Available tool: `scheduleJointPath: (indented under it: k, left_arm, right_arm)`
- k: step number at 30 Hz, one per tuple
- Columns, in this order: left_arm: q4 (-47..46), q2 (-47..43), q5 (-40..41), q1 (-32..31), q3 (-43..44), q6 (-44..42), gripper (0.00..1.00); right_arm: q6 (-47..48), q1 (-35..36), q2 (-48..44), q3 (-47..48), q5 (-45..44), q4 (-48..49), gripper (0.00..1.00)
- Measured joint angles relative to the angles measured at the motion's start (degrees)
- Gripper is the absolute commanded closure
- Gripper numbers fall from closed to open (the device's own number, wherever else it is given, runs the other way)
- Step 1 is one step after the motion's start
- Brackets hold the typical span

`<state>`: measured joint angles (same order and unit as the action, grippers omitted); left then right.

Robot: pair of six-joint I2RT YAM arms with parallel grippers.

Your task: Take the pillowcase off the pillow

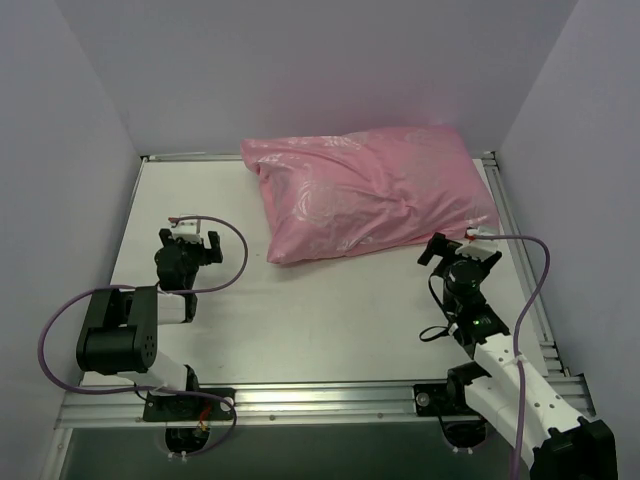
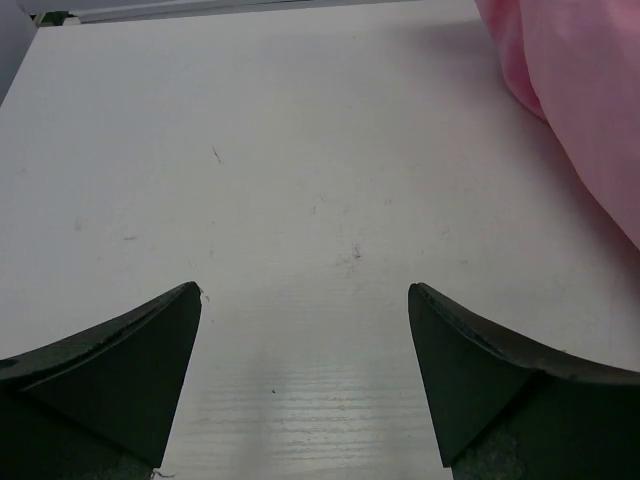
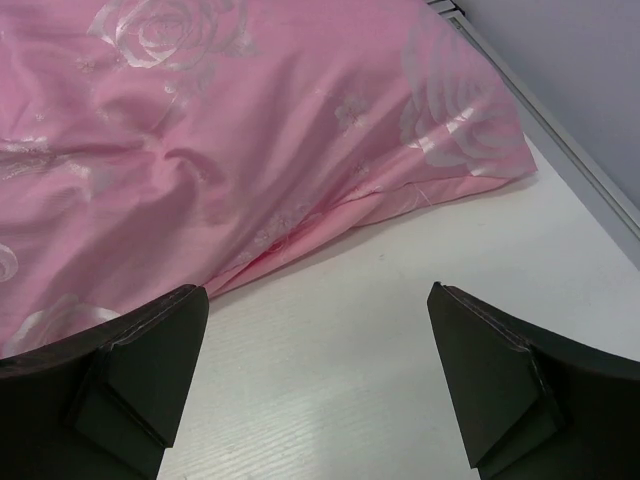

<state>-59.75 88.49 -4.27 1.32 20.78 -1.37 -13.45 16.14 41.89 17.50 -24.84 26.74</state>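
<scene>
The right gripper (image 3: 318, 292) has its jaws wide apart and holds nothing. It is held high, just beside the near right corner of the pillowcase (image 1: 365, 195). I think it is there so it can pinch the thin pink cloth. The left gripper (image 2: 305, 290) is wide apart too, with nothing in it. It is over the bare white surface (image 1: 330, 310), and the pillowcase's left end only shows at the side of its view. The pillowcase lies at the back of the surface, puffy and full, so the pillow must be inside. No white shows. I cannot tell which end is open.
</scene>
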Motion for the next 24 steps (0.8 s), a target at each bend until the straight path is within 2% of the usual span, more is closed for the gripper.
scheduleJointPath:
  k: [5, 9, 12, 14, 15, 17, 19, 20, 22, 24]
  left_arm:
    - [0.0, 0.0, 0.02, 0.0, 0.0, 0.0, 0.06]
    - [0.0, 0.0, 0.0, 0.0, 0.0, 0.0, 0.06]
    - [1.11, -0.48, -1.49, 0.28, 0.2, -0.35, 0.06]
    - [9.53, -3.17, -3.23, 0.55, 2.67, -0.87, 0.06]
    - [17.35, -4.74, -4.48, 0.72, 6.25, -1.31, 0.06]
    - [34.1, -6.14, -7.54, 1.09, 18.56, -2.86, 0.06]
    - [49.81, -6.12, -12.22, 1.36, 33.86, -5.03, 0.06]
    - [54.82, -6.54, -14.38, 1.33, 39.26, -5.9, 0.06]
    - [63.8, -8.85, -18.16, 0.11, 46.14, -8.24, 0.06]
    - [71.41, -12.09, -20.2, -3.56, 48.37, -10.71, 0.06]
  right_arm:
    - [-0.68, -0.09, 1.49, 4.39, 0.04, -4.74, 0.0]
    - [-1.92, -2.54, 9.57, 16.81, 2.95, -11.74, 0.0]
    - [-3.41, -8.52, 17.0, 27.02, 9.27, -16.15, 0.01]
    - [-4.76, -15.63, 21.11, 31.36, 16.65, -17.59, 0.04]
    - [-5.6, -19.61, 22.88, 32.65, 19.89, -18.23, 0.04]
    - [-7.34, -25.9, 26.25, 34.18, 24.46, -19.87, 0.05]
    - [-8.98, -29.68, 30.47, 35.58, 27.96, -22.1, 0.05]
    - [-9.6, -30.64, 32.48, 36.09, 29.53, -22.67, 0.05]
    - [-11.02, -32.57, 36.3, 36.54, 32.7, -23.04, 0.06]
    - [-12.94, -35.15, 39.63, 36.57, 36.44, -22.93, 0.07]
